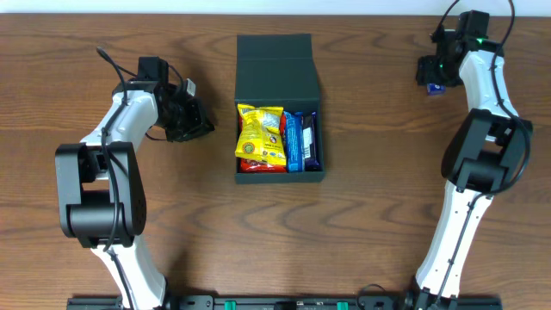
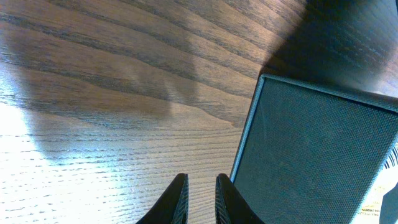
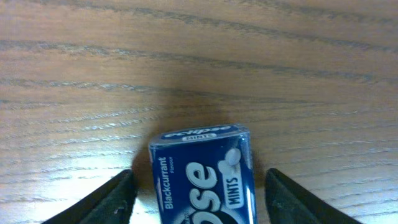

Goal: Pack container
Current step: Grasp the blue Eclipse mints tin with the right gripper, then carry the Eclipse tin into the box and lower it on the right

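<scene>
Container (image 1: 277, 60) is sitting open on the desk (image 1: 86, 34): seemingly light, stiff cardboard, best gripped by a wall. Left jaws are hovering nearly together just left of it; right jaws are straddling, apart, a mint tin (image 3: 202, 171) far right.

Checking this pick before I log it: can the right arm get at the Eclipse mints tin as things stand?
Probably yes. The right gripper is open around the Eclipse mints tin on the wooden table. Its fingers stand either side with gaps, and nothing else crowds the tin.
</scene>
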You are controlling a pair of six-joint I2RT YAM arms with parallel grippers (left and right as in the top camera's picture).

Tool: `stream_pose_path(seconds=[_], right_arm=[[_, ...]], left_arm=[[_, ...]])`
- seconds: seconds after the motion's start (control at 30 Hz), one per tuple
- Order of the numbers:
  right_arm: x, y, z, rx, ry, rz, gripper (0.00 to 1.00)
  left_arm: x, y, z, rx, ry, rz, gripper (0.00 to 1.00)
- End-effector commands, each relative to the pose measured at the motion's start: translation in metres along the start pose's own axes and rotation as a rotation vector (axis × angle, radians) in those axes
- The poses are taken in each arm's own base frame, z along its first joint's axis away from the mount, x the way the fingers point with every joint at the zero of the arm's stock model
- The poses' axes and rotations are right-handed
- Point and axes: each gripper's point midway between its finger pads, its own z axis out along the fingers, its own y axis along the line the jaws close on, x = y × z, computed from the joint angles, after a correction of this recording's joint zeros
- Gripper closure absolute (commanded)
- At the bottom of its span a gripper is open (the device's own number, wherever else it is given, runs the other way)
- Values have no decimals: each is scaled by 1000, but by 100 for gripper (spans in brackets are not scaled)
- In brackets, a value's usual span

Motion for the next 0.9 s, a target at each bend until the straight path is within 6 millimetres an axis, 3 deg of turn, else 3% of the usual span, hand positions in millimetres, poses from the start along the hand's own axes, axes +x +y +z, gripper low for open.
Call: stream_pose_path(seconds=[0.0, 0.53, 0.87], right_arm=[[12, 5, 16, -42, 36, 32, 39], [22, 16, 15, -79, 79, 57, 55], [6, 31, -3, -81, 45, 121, 67]], left_arm=[[6, 7, 5, -8, 24, -24, 83], [7, 7, 5, -9, 27, -26, 83], [7, 7, 5, -9, 27, -26, 83]])
